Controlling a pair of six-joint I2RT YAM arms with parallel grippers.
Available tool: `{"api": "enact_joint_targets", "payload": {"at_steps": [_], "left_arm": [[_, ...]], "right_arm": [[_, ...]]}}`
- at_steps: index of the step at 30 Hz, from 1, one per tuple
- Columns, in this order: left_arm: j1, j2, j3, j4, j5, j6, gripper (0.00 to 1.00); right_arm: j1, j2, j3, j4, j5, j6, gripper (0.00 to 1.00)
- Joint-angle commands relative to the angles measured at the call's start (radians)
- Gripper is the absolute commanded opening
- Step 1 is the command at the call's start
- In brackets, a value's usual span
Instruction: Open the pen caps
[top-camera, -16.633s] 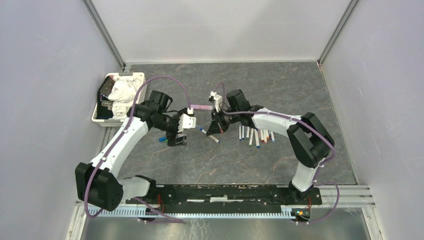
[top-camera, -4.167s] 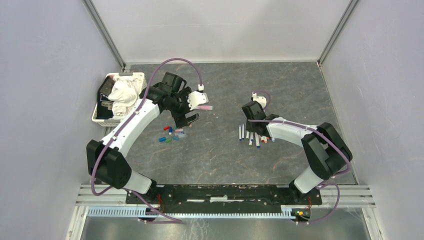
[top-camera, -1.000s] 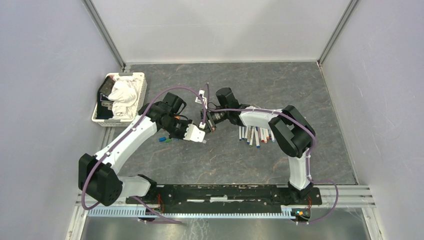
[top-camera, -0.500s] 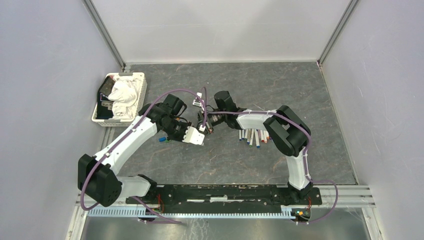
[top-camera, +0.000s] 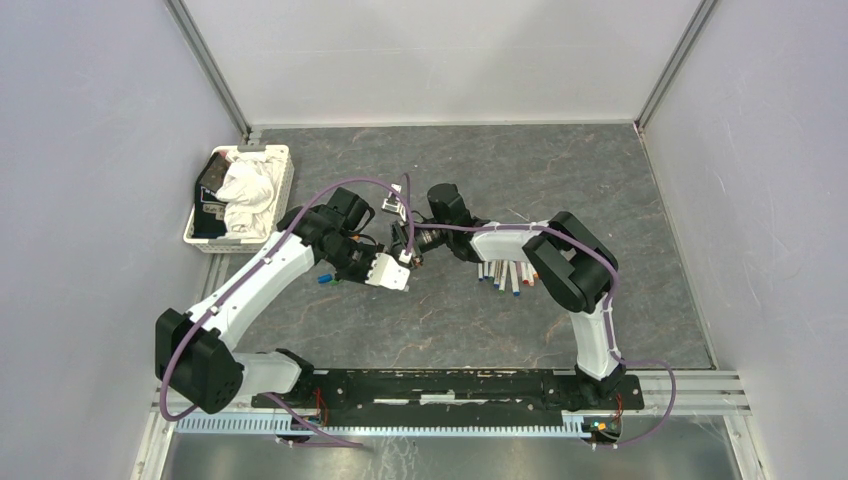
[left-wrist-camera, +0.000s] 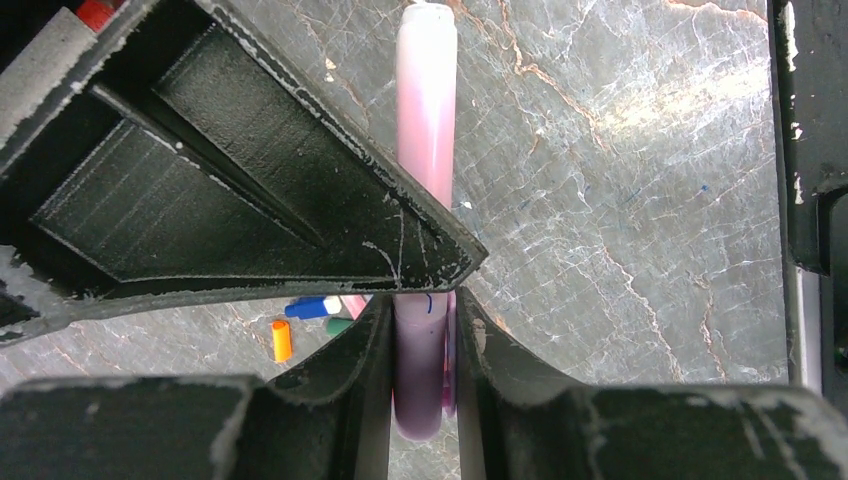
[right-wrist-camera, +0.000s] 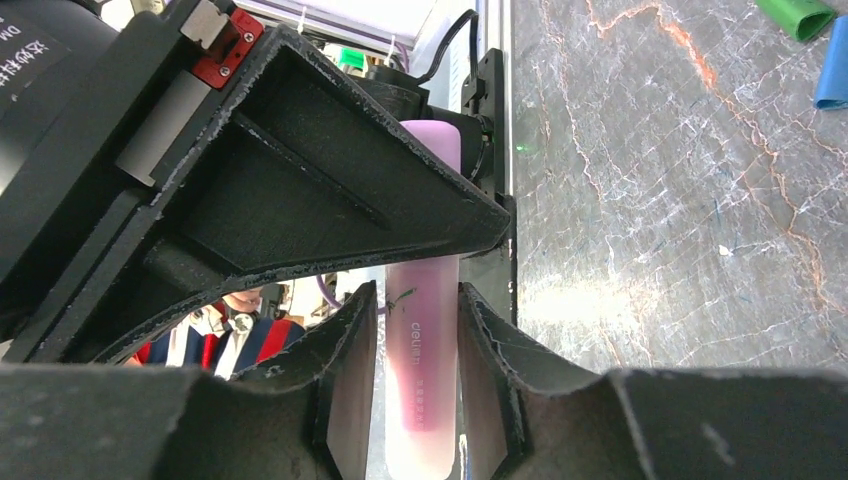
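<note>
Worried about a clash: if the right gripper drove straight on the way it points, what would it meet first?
Probably the left gripper, clamped on the far end of the pink pen that lies between the fingers of the right gripper; depth is unclear.

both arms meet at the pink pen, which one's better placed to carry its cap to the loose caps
Left, probably: its fingers clamp the pink pen near its end, and the loose caps lie just beside that arm, away from the right one.
</note>
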Motion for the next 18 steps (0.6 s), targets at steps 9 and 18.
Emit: {"api": "enact_joint_targets", "payload": {"at_steps": [9,18], "left_arm": [[-0.009,-0.001,0.049,0.075,-0.033,0.046,0.02],[0.098,0.05,0.058,0.107,-0.18,0.16,0.02]], "right_arm": [[0.014,-0.035,0.01,-0.164,-0.036,-0.177,0.0],[-0.044,-0.214,-0.207,-0.486,0.042,-0.49,0.0]]}}
